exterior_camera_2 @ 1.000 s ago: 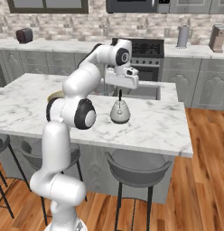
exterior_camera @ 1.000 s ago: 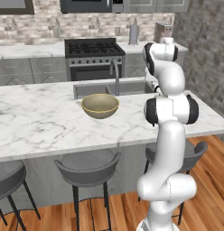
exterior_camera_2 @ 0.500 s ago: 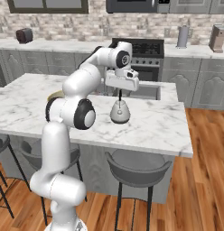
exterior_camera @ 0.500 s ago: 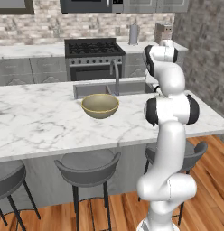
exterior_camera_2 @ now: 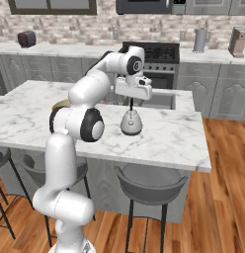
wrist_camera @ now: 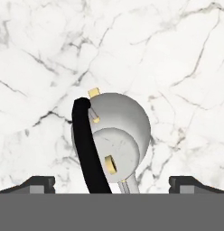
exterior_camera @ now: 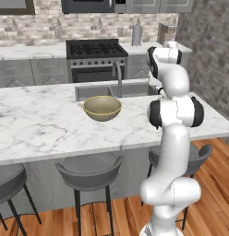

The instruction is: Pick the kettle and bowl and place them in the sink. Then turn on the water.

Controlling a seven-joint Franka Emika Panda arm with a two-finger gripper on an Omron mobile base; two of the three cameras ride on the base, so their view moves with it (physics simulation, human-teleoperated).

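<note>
The small pale grey kettle [exterior_camera_2: 131,123] with a thin black arched handle stands upright on the white marble island, in front of the sink [exterior_camera_2: 166,100]. My gripper [exterior_camera_2: 132,101] hangs straight above it, open, with the handle's top reaching up between the fingers. Seen from the hand, the kettle [wrist_camera: 119,131] lies just ahead of the gripper [wrist_camera: 114,184], and the fingertips [wrist_camera: 39,183] stand wide on either side without touching it. The olive-tan bowl [exterior_camera: 102,107] sits on the island just in front of the sink [exterior_camera: 88,92] and its curved faucet [exterior_camera: 118,76]. The water is out of view.
A stove [exterior_camera: 95,57] and grey cabinets line the back wall. A tall steel canister [exterior_camera_2: 200,39] and a brown box [exterior_camera_2: 238,40] stand on the back counter, with a toaster [exterior_camera_2: 26,38] far left. Stools [exterior_camera: 91,170] stand under the island's near edge.
The hand has shifted slightly down over the kettle. The jaws have stayed open, and the kettle and bowl have not moved.
</note>
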